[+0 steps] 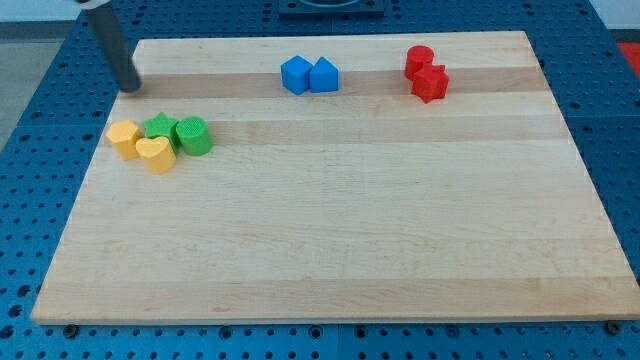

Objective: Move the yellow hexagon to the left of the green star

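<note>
The yellow hexagon (124,138) sits near the board's left edge, touching the left side of the green star (160,127). A yellow heart (155,155) lies just below the star, touching it. A green cylinder (193,135) stands against the star's right side. My tip (130,88) rests on the board at the upper left, above the yellow hexagon and clear of all blocks. The dark rod rises from it toward the view's top left.
Two blue blocks, a cube and a triangular one (324,75), touch at the top middle. A red cylinder (419,60) and a red block (431,83) touch at the top right. The wooden board (340,240) lies on a blue perforated table.
</note>
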`<action>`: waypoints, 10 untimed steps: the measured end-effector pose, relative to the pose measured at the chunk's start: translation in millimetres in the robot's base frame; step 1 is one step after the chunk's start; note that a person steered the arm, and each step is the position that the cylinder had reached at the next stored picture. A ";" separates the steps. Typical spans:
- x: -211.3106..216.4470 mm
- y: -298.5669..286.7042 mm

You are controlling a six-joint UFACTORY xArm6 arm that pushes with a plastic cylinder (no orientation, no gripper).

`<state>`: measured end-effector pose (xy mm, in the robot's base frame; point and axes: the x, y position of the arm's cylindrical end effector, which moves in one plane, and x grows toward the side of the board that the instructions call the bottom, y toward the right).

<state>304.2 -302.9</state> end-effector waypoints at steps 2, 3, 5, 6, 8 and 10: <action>15.0 -2.0; 66.3 -1.6; 120.6 1.5; 153.8 27.1; 172.0 73.5; 136.7 58.1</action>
<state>440.9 -244.8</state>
